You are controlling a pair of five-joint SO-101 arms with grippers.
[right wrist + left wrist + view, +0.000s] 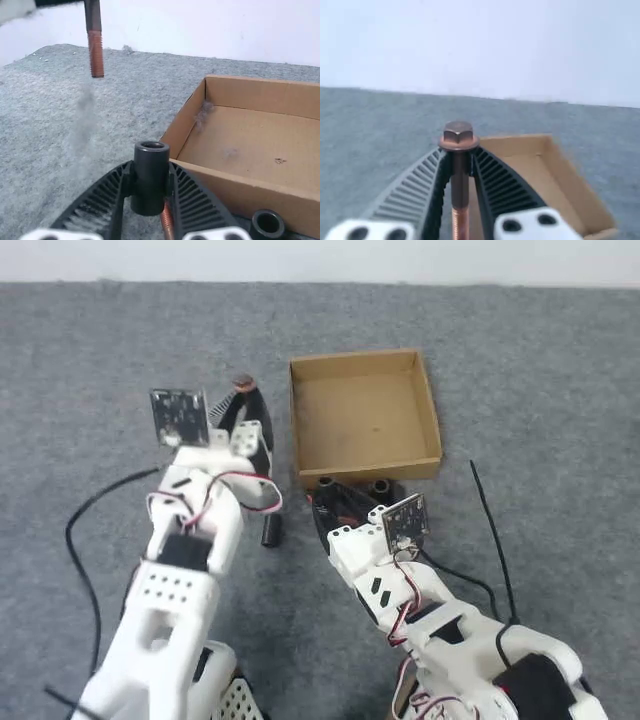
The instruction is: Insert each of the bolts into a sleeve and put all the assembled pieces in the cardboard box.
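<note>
Left arm [180,570]: lower left of high view; left gripper [459,161] clamped on the shank of a bolt [458,137], just left of the cardboard box [432,420].
Right arm [430,610]: lower right; right gripper [150,176] closed around the held sleeve [150,162], at the box's near wall.
Grey mat [540,360]: under everything.
Cardboard box: upper centre, open top.
Held sleeve: upright, bore up.
Second sleeve [267,223]: upright on mat, just beside the box's near wall.
Third sleeve [270,530]: on mat, centre, between the arms.
Bolt: vertical, hex head up, threaded end clear of mat.
</note>
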